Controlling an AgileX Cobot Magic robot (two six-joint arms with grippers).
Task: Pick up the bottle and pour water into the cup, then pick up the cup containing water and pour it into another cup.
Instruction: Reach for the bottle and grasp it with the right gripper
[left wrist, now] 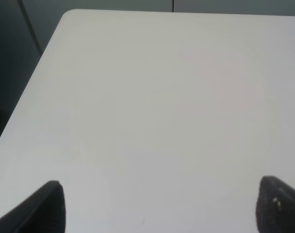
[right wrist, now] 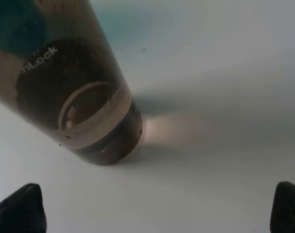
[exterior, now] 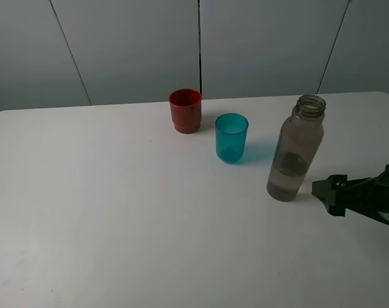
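First I must grab the bottle (exterior: 295,151). My right fingers (right wrist: 23,211) are spread beside it; next, slide around and squeeze.

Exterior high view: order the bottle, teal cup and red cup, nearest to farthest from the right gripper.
1. The bottle, just left of the right gripper.
2. The teal cup, farther left and back.
3. The red cup, farthest, back-left of the teal one.

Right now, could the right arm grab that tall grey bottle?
Probably yes: the right gripper is open, close beside the bottle, with only table between them. The teal cup and red cup stand beyond it.
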